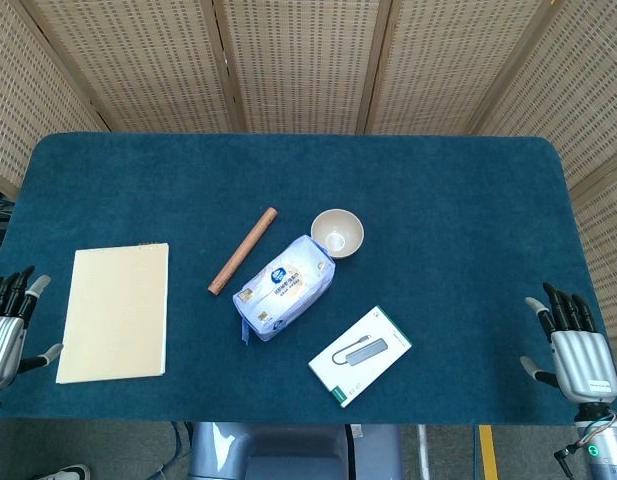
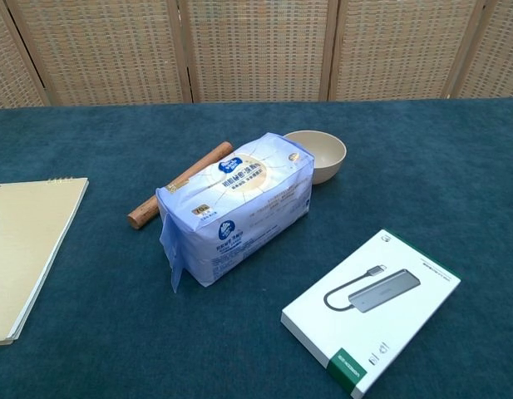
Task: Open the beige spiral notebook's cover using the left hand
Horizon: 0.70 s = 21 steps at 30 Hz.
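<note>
The beige spiral notebook point(image 1: 115, 311) lies flat and closed on the blue table at the front left; its spiral edge faces away from me, and the chest view shows part of the notebook point(image 2: 23, 243) at the left edge. My left hand point(image 1: 5, 330) hangs at the table's left front edge, just left of the notebook, fingers spread and holding nothing. My right hand point(image 1: 572, 348) is at the right front edge, fingers apart and empty. Neither hand shows in the chest view.
A wooden rod point(image 1: 242, 250) lies diagonally near the centre. Beside it are a beige bowl point(image 1: 337, 233), a blue-white tissue pack point(image 1: 283, 286) and a white adapter box point(image 1: 360, 355). A woven screen stands behind the table point(image 1: 438, 190).
</note>
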Available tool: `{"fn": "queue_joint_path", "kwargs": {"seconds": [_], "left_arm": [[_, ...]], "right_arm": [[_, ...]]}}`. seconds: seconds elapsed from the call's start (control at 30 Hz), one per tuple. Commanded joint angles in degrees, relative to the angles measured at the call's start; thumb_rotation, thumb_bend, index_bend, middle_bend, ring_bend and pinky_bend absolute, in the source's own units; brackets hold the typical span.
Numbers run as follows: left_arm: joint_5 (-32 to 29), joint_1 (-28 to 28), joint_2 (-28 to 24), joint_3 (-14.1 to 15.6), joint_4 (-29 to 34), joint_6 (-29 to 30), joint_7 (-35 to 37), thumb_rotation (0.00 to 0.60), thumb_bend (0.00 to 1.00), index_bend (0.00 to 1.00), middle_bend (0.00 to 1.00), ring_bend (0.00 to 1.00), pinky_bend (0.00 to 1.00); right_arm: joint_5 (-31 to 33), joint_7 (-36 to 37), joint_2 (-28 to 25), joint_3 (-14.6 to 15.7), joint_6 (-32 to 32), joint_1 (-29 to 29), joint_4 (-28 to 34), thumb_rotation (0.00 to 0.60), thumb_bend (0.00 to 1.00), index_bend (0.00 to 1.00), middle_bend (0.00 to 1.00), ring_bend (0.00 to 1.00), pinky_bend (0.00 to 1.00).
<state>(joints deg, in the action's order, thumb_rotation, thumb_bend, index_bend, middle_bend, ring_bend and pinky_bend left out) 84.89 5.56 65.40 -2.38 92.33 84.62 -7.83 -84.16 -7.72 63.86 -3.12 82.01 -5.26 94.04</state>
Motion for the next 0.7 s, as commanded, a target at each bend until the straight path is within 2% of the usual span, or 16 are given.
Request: {"fn": "queue_joint_path", "kwargs": {"seconds": [0.03,0.7], "left_arm": [[0.08,-0.02,0.03,0.07,0.03,0.03,-0.17,0.6,0.15,0.07,0.0,0.0,0.0],[0.88,-0.12,0.41,0.72,0.66,0.05,-1.21,0.6,0.15,0.07,0.0,0.0,0.0]], "right_arm": [[-0.07,-0.03,-0.03,0.05,-0.07,-0.04,0.03,0.6,0.23,0.15,0.0,0.0,0.03],[0.48,0.52,-0.54,0.18,-0.84,-0.13,0.5,0.6,0.23,0.15,0.0,0.0,0.03]]}}
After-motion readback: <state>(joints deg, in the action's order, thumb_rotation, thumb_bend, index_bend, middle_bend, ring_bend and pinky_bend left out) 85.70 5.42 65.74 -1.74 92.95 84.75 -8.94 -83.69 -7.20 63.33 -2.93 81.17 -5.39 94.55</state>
